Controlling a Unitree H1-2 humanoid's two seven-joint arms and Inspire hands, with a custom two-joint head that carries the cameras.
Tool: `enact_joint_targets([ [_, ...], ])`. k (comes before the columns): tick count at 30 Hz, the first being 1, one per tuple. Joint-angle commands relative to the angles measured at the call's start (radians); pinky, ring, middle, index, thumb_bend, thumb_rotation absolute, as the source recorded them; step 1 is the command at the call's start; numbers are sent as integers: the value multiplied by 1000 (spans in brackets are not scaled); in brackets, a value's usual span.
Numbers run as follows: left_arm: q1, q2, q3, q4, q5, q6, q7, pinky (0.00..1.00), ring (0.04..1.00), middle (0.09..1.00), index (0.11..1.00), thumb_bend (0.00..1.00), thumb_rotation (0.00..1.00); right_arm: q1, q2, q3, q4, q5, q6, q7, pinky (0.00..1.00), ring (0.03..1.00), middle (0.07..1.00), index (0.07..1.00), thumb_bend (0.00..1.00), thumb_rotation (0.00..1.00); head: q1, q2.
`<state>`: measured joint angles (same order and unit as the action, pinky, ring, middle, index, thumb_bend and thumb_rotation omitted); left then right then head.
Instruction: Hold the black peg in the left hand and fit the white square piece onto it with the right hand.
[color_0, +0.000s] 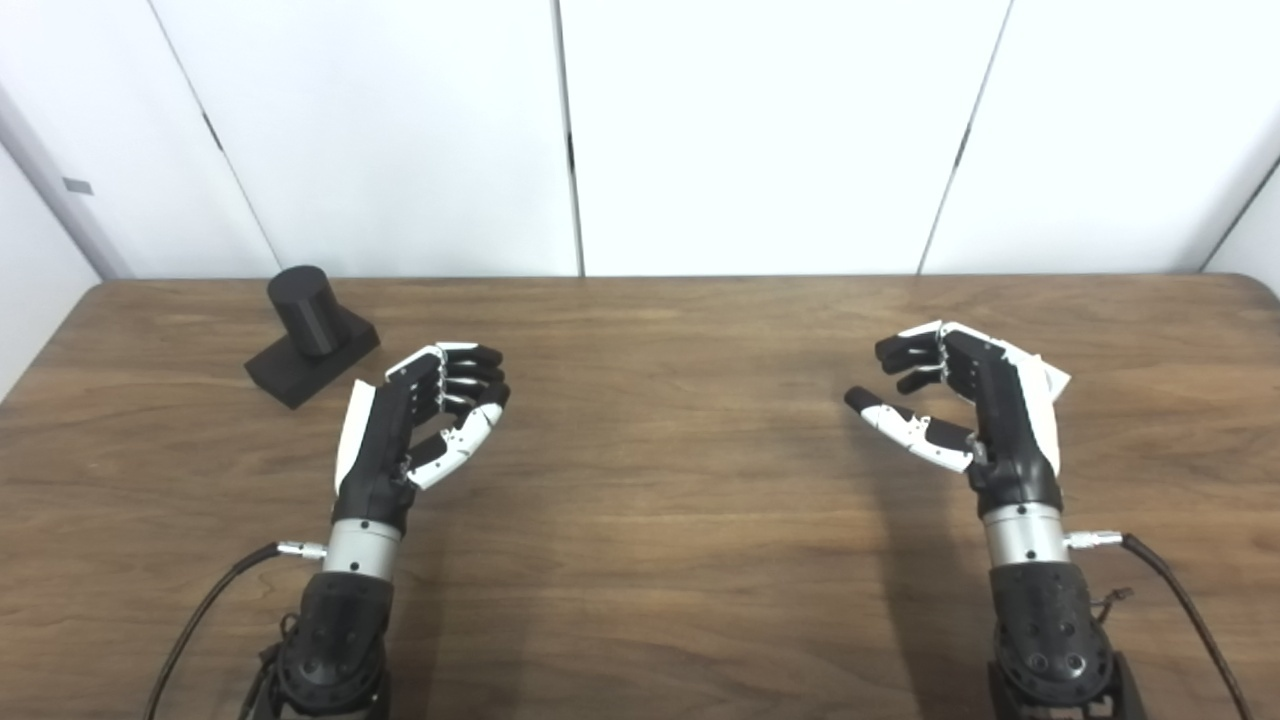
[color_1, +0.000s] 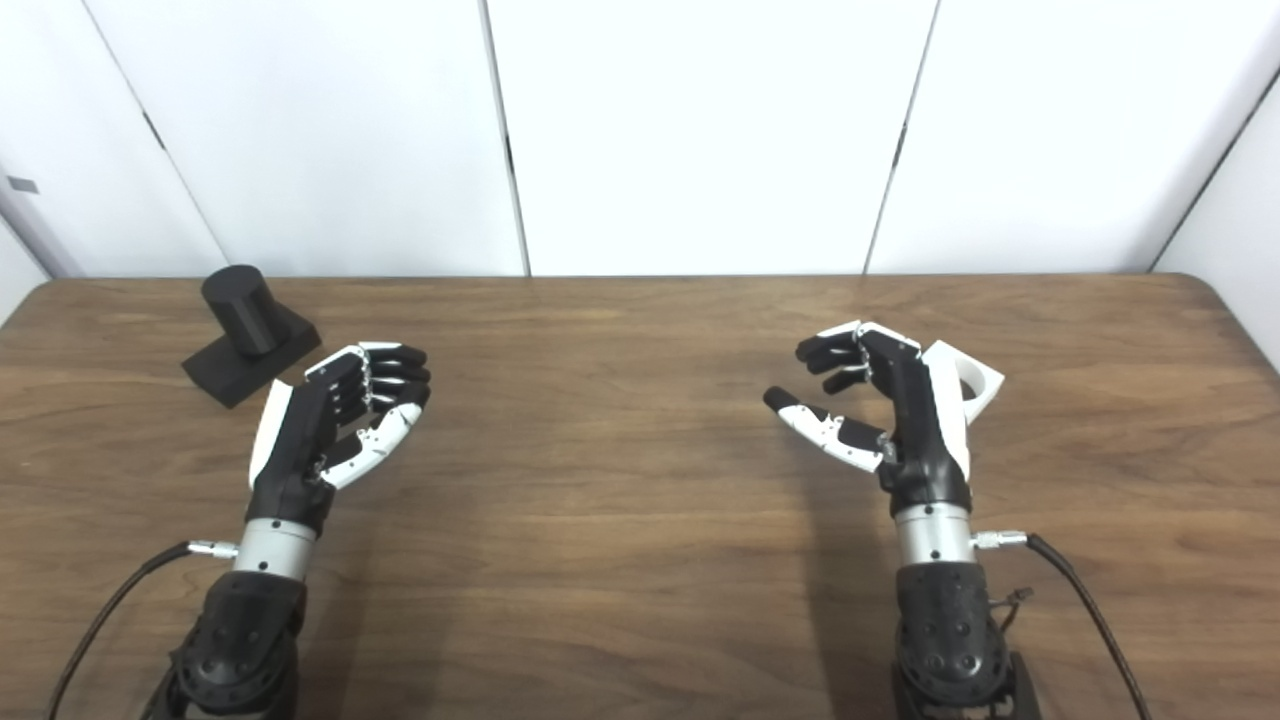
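The black peg (color_0: 305, 312), a short cylinder on a black square base (color_0: 312, 358), stands on the wooden table (color_0: 660, 500) at the far left. My left hand (color_0: 420, 420) hovers just right of and nearer than it, open and empty, fingers curled. The white square piece (color_1: 975, 385), with a round hole, lies on the table right behind my right hand (color_1: 880, 400) and is mostly hidden by it; in the left eye view only its corner (color_0: 1052, 378) shows. My right hand is open and empty, thumb out to the left.
White wall panels (color_0: 760, 130) rise behind the table's far edge. Cables (color_0: 205, 610) run from both wrists towards the near edge. The table's rounded far right corner (color_0: 1255, 285) is in view.
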<state>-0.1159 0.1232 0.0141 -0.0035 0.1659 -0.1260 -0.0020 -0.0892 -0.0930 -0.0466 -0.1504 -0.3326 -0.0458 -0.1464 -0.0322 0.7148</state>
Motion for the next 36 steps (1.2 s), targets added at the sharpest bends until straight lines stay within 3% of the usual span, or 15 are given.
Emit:
enact_joint_targets([
  [1, -24, 3, -1, -29, 5, -18, 10, 474, 574, 613, 611, 486, 269, -22, -6, -5, -38, 5, -32, -9, 454, 551, 581, 490, 496, 127, 2, -3],
  [8, -20, -7, -8, -29, 5, -17, 10, 487, 580, 621, 616, 459, 213, -21, -16, -8, -21, 5, -54, -13, 449, 543, 579, 490, 495, 125, 66, -21],
  [13, -15, -26, -29, -22, 21, -22, 16, 483, 564, 618, 612, 435, 181, -12, -30, -22, -11, 39, -81, -5, 439, 534, 575, 490, 495, 122, 210, -63],
  [14, -15, -30, -33, -20, 23, -25, 18, 481, 562, 616, 611, 435, 179, -10, -35, -24, -9, 45, -87, -3, 440, 536, 576, 490, 494, 121, 210, -63],
  [16, -15, -44, -42, -12, 32, -35, 27, 469, 550, 606, 520, 480, 94, -7, -48, -28, -6, 58, -97, 3, 441, 540, 579, 490, 493, 121, 260, -80],
  [19, -16, -62, -52, -1, 39, -45, 35, 464, 539, 599, 498, 492, 70, -3, -56, -38, -9, 83, -87, 9, 463, 562, 586, 490, 493, 120, 301, -100],
  [28, -17, -80, -68, 15, 43, -55, 48, 453, 532, 586, 495, 493, 63, 7, -40, -43, -75, 110, 4, 23, 472, 577, 592, 489, 492, 116, 322, -122],
  [36, -20, -79, -67, 23, 36, -67, 48, 457, 540, 590, 495, 493, 63, 9, -39, -35, -90, 102, 11, 27, 467, 567, 589, 489, 492, 115, 325, -127],
])
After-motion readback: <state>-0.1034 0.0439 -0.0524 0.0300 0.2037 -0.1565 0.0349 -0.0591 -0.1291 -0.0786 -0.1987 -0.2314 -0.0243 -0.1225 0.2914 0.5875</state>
